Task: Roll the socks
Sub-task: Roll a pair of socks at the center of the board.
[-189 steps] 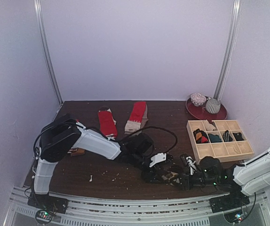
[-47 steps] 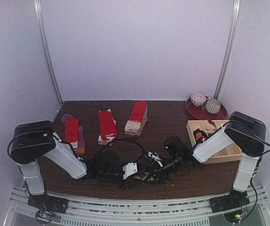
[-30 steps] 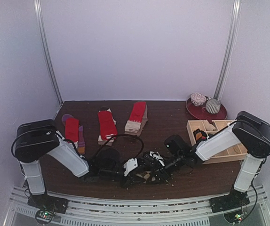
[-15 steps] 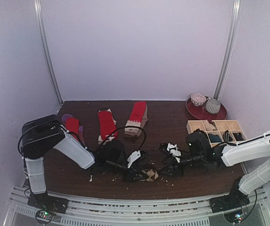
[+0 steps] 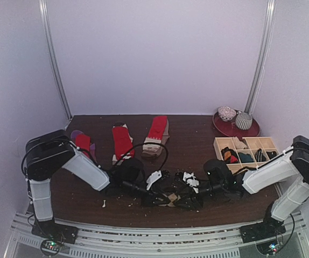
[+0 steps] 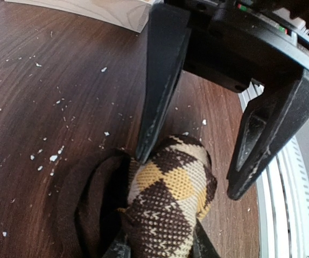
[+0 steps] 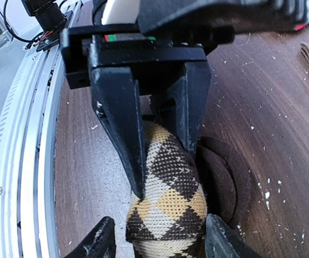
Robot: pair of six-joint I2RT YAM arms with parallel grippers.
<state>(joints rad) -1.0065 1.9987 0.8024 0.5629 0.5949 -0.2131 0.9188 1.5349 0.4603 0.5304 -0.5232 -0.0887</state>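
The left pincer (image 7: 165,167) pinches a rolled brown-and-beige argyle fabric sock (image 6: 168,209), which lies on the dark brown wooden table (image 6: 41,86) near its front edge. The right pincer (image 6: 188,176) faces it, spread astride the same roll with one tip touching. Farther back lie flat red socks (image 5: 123,141). A pale wooden grid tray (image 5: 217,144) sits to the right.

The right gripper (image 6: 189,174) straddles the argyle sock (image 6: 168,209), probably blocking approach.
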